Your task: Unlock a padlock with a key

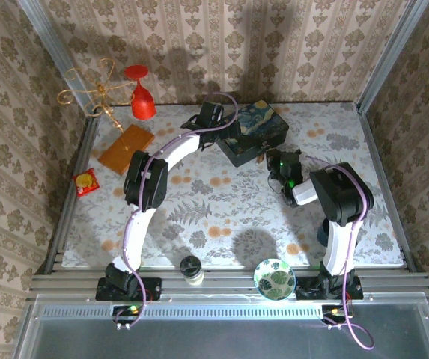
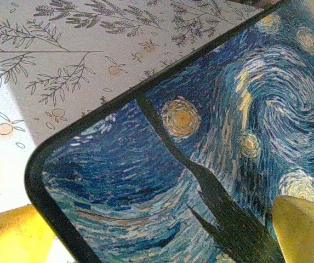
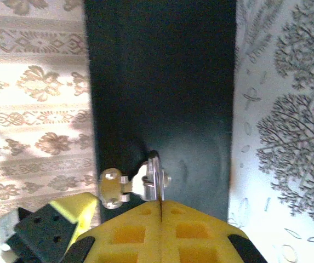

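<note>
The dark blue starry-night box (image 1: 263, 127) stands at the back of the table. On its dark side wall (image 3: 162, 82) a tiny brass padlock (image 3: 112, 188) hangs by its silvery shackle from the latch (image 3: 140, 183). My right gripper (image 3: 161, 204) is shut right at the latch, with the key (image 3: 157, 172), a thin silvery piece seen edge-on, pinched between its tips. In the top view the right gripper (image 1: 278, 163) sits at the box's front side. My left gripper (image 2: 159, 235) is open just above the painted lid (image 2: 200, 109), its yellow fingers (image 2: 14, 238) straddling one corner.
A red goblet (image 1: 141, 97) and a gold wire ornament (image 1: 94, 93) stand at the back left. A wooden board (image 1: 126, 148) and a red packet (image 1: 87, 182) lie on the left. A patterned bowl (image 1: 275, 278) and a dark jar (image 1: 192, 268) sit near the front edge.
</note>
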